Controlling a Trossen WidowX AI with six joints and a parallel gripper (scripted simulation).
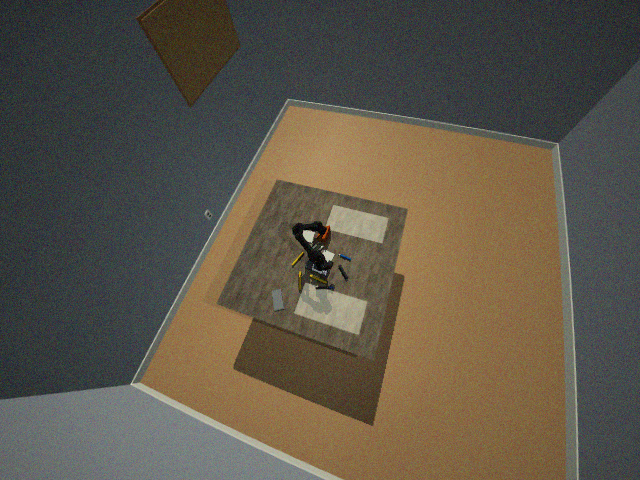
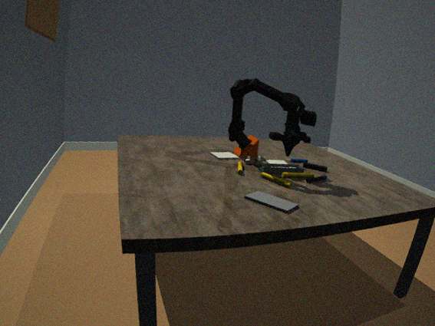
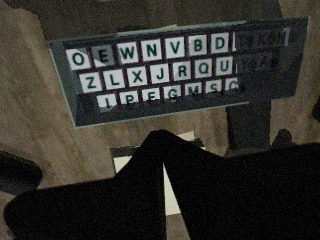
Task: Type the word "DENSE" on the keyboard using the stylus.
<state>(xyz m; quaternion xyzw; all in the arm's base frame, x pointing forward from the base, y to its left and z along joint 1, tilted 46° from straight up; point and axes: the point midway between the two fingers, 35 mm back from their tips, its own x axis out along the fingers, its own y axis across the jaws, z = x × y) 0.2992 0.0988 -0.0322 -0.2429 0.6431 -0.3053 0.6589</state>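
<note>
The keyboard lies on the desk, its lettered keys facing up. In the wrist view D, E, N and S are readable; the E key looks darker than its neighbours, and shadow covers the right end. My gripper is shut, its fingertips together, with no stylus visible between them. It points down and hangs above the desk near the keyboard, touching no key. In the wrist view the tips appear below the keyboard's lower edge. I cannot tell which pen-like thing on the desk is the stylus.
Yellow sticks lie around the keyboard. A blue stick, a black one and a dark blue-ended one lie nearby. White pads lie near the arm. A grey slab lies nearer the desk edge.
</note>
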